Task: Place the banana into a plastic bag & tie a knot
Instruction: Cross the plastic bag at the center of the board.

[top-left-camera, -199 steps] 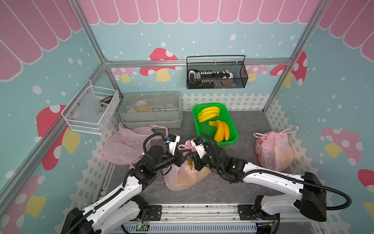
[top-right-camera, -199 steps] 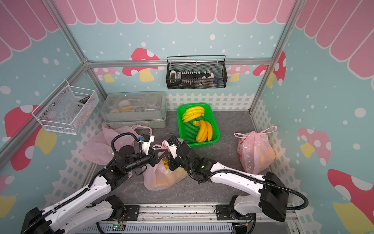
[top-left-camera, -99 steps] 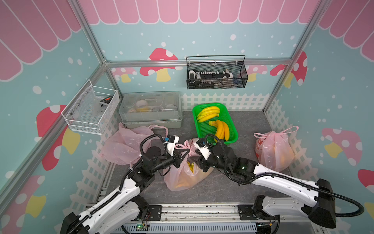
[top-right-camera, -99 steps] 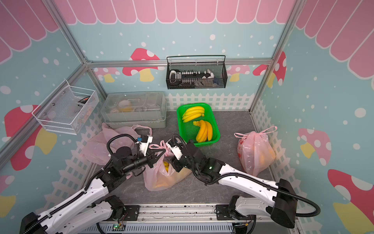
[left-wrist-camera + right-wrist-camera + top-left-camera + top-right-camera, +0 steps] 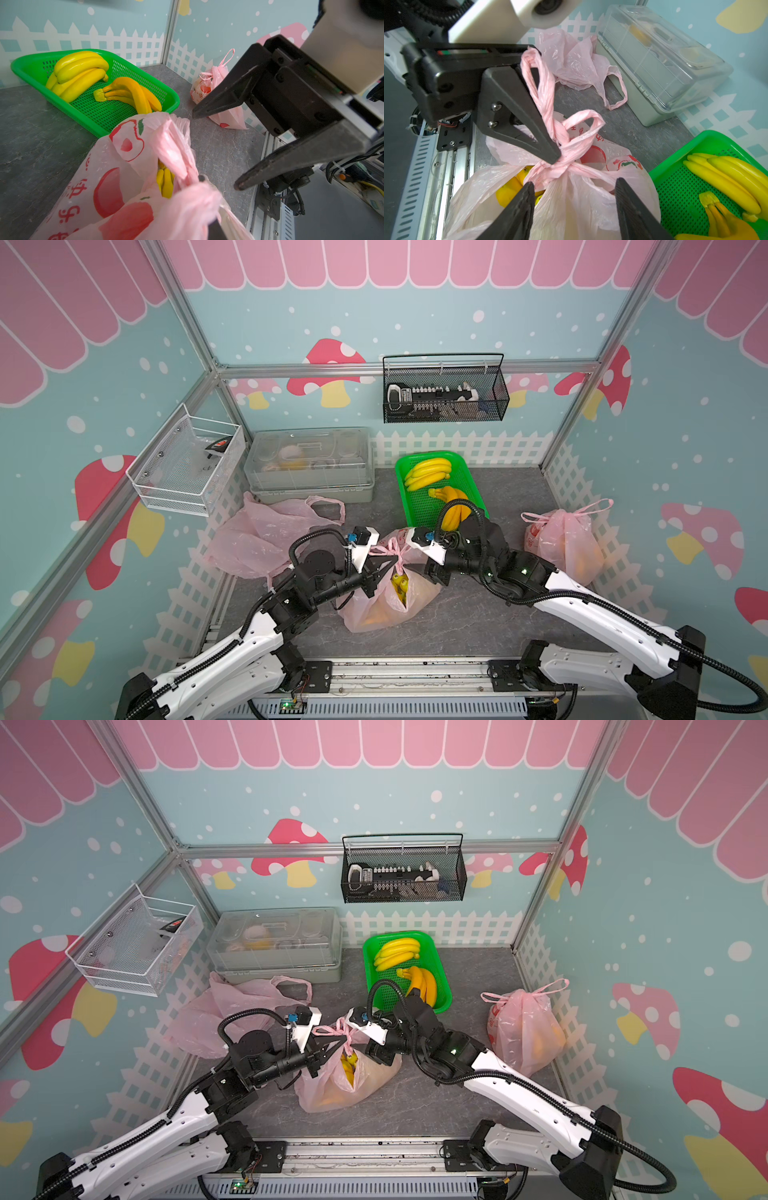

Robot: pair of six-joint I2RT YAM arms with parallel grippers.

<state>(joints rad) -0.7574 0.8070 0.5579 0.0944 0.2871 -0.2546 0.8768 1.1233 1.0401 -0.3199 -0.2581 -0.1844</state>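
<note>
A pink plastic bag (image 5: pixel 386 610) with red apple prints sits at the front centre of the floor, seen in both top views. A yellow banana (image 5: pixel 508 190) shows through its mouth. The handles are crossed into a knot (image 5: pixel 564 158). My left gripper (image 5: pixel 555 159) is shut on a handle right at the knot, and that handle's loop (image 5: pixel 537 79) drapes over its fingers. In the left wrist view the gripper (image 5: pixel 201 178) is mostly hidden by pink plastic. My right gripper (image 5: pixel 574 182) stands open to the right of the bag's neck, just short of it, gripping nothing; its two fingers (image 5: pixel 218 97) are spread wide.
A green basket (image 5: pixel 419 510) with two banana bunches (image 5: pixel 428 472) stands just behind the bag. A tied pink bag (image 5: pixel 569 543) sits at the right fence. Empty pink bags (image 5: pixel 266 539) lie at the left, in front of a clear lidded box (image 5: pixel 309 464).
My right gripper has opened, let go of the bag handle and drawn back to the right. My left gripper has shut on the handle at the knot.
</note>
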